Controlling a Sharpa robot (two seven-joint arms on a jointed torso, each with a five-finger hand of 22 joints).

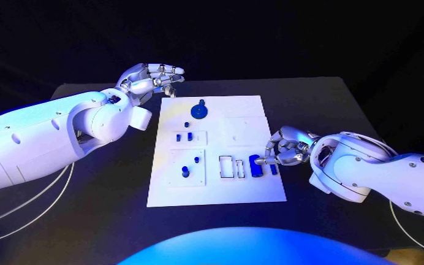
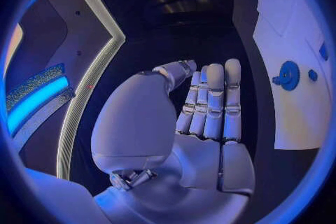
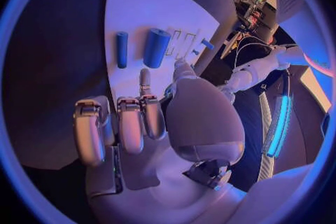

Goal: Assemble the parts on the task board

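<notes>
We read the step in hand as picking up one of the blue cylinders at the board's near right edge, so the right hand [image 1: 284,148] does the work. It hovers over that edge with fingers curled inward; in the right wrist view nothing sits between them, so we take it as closed on nothing. We want those fingers opened before we descend, then closed across the cylinder's round sides, not its ends, so it doesn't roll away. We keep the approach straight down: the two cylinders lie close together, and a skewed closure could nudge the neighbour.

The left hand [image 1: 152,80] hangs off the far left corner of the board, fingers extended side by side, holding nothing. We leave it parked there, well apart from the work.

Largest first:
- task board [image 1: 215,186]: white plate on the black worktop [image 1: 106,179], under and ahead of the right hand.
- thick blue cylinder [image 3: 156,47]: just beyond the right hand's fingertips, lying flat.
- blue gear-like disc [image 1: 200,111]: just beside the left hand, at the board's far end.
- thin blue cylinder [image 3: 122,49]: beside the thick one, parallel, apart from it.
</notes>
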